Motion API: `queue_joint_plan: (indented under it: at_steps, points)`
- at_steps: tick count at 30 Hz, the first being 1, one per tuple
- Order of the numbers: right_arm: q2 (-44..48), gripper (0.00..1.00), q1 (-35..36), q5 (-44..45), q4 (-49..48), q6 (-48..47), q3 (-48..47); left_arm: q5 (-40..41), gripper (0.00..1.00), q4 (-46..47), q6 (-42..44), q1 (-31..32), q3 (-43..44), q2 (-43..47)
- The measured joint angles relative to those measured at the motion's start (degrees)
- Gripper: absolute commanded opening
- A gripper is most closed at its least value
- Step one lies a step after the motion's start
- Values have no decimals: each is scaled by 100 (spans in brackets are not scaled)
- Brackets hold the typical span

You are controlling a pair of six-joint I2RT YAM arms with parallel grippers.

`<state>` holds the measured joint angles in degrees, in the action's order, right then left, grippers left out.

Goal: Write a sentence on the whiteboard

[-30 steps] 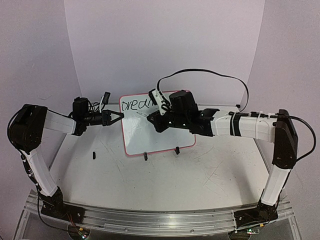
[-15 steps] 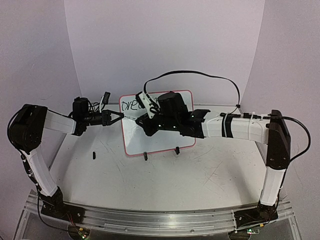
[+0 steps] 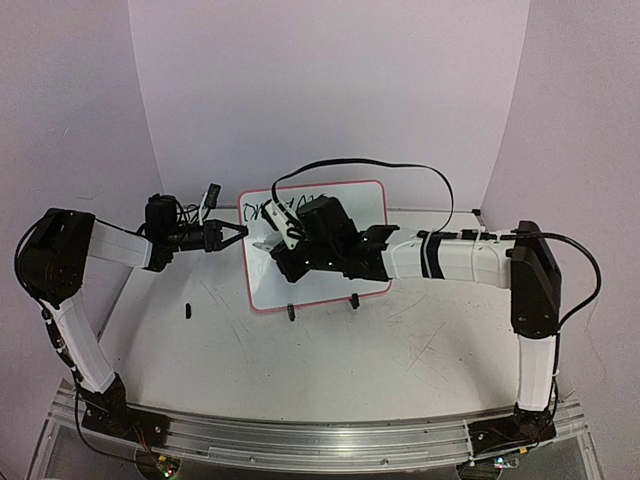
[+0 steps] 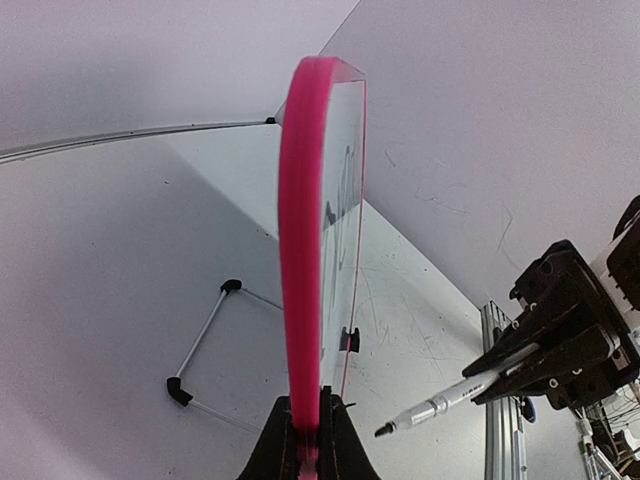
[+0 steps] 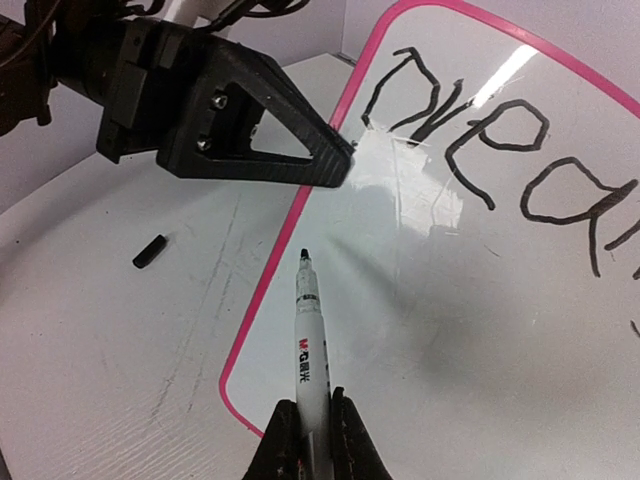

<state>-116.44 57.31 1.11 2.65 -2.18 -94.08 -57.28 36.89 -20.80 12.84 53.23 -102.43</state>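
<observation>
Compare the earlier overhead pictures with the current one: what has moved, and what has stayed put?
The right gripper, shut on the marker, has swept left across the whiteboard to its left edge. The left gripper stays clamped on the board's frame; the board and the small black piece have not moved.

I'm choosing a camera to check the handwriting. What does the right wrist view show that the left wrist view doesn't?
Right wrist only: the sentence, legible as "drea", and a small black piece on the table. Left wrist only: the whiteboard edge-on, a black clip foot. Both: the left gripper at the frame, the marker in the right gripper.
</observation>
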Motion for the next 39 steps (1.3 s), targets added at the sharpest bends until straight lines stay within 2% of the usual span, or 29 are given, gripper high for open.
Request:
queue_joint_plan:
  at_steps: [11,25,39]
  points:
    - [-169,0,-125,253,82,1,-394,0,0,-3,2,0,0,0]
    - [-286,0,-125,272,134,8,-396,2,0,-45,7,-2,2,-2]
    - [-286,0,-33,-75,133,93,64,22,0,-67,20,-2,2,-2]
